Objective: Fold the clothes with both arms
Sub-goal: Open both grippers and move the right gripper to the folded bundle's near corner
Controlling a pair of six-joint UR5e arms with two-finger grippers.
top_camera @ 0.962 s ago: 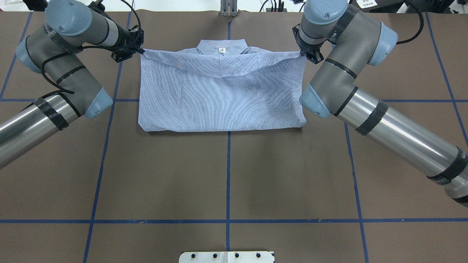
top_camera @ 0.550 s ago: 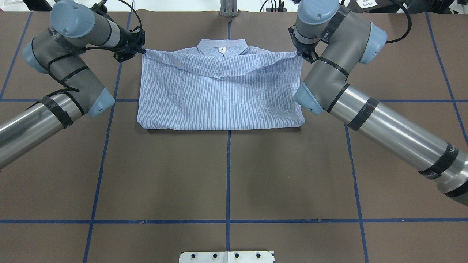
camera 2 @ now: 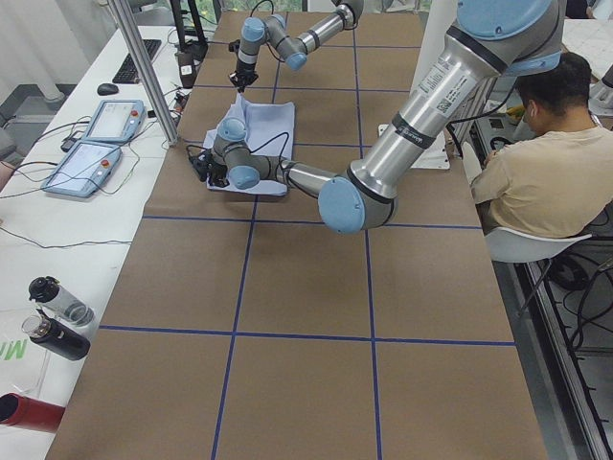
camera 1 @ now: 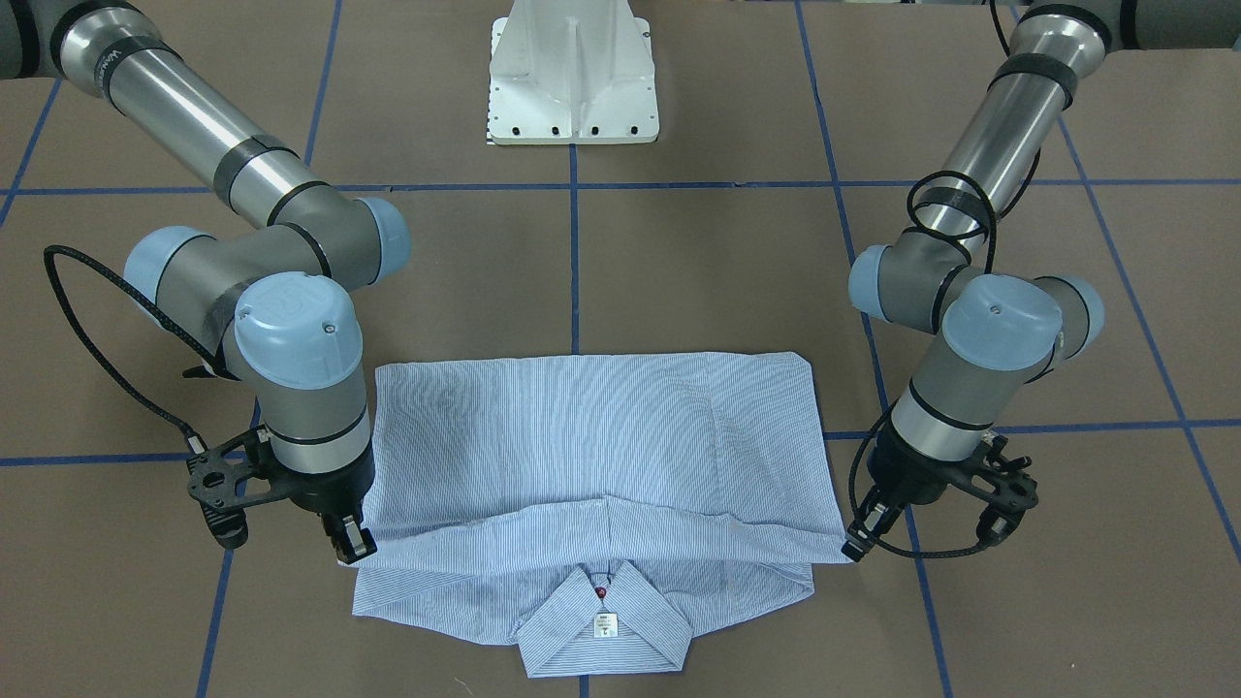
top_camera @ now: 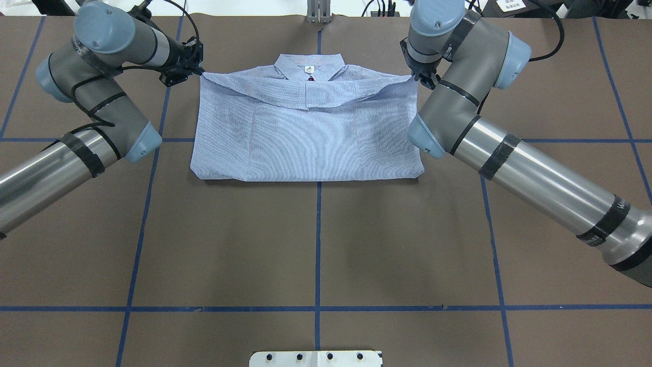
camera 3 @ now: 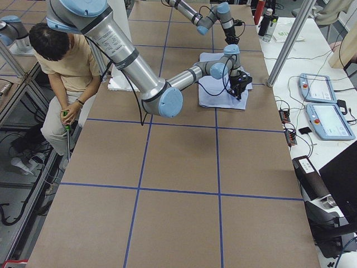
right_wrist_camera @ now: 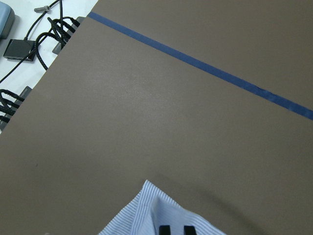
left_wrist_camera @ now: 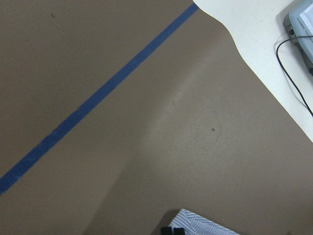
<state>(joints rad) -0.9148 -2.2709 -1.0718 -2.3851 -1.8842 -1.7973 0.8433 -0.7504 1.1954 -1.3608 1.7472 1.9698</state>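
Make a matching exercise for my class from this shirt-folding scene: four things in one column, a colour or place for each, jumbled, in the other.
1. left gripper
2. right gripper
3. neck label
4. collar button

A. dark red
B. is letting go of the shirt on the overhead view's right
C. white
D. is letting go of the shirt on the overhead view's left

Pairs: 1-D, 2-B, 3-C, 4-A

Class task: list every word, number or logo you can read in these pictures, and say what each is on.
No text can be read for certain.
Neck label on the shirt: print too small.
Black band on the right arm: lettering blurred.
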